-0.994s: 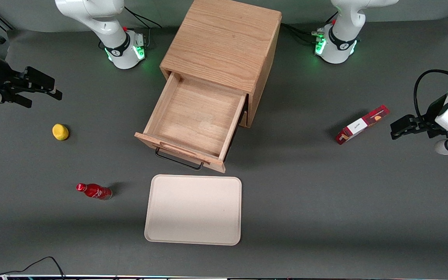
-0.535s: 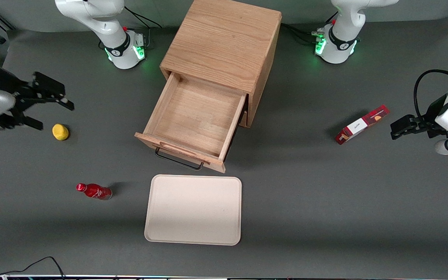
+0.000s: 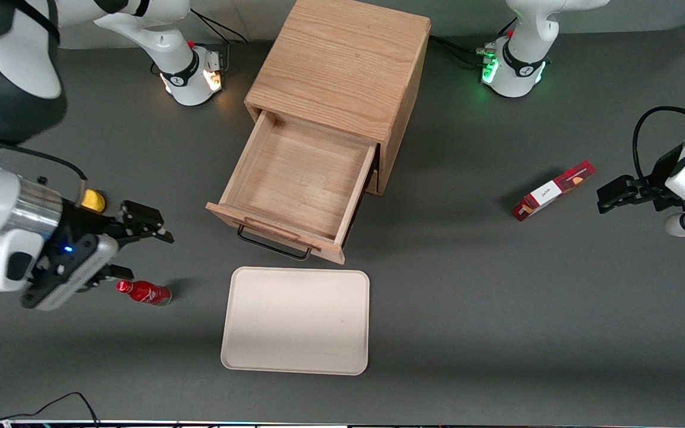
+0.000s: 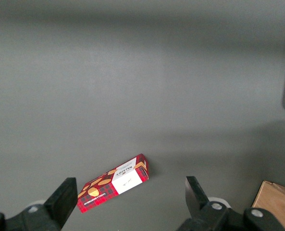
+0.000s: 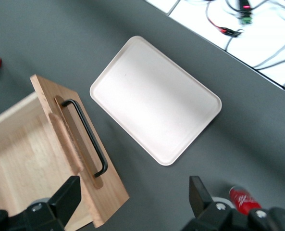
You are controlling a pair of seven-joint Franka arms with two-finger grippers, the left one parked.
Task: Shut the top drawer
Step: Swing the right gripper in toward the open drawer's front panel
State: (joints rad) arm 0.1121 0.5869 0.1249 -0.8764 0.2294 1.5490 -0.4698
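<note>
Top drawer [image 3: 298, 181] stands pulled well out of the oak cabinet [image 3: 342, 65], empty, its front panel and black wire handle [image 3: 272, 245] facing the front camera just above the cream tray [image 3: 296, 321]; going near to far, the tray lies nearest, then the red bottle [image 3: 145, 292], and the gripper [image 3: 143, 252] hangs above the bottle with its 2 fingers spread and grasping nothing. From here the risks, as I judge them, are a low sweep that knocks the bottle over or clips the tray rim; an off-centre push on the panel could skew the drawer so it binds, or shove the whole cabinet; a finger could also snag under the handle.
</note>
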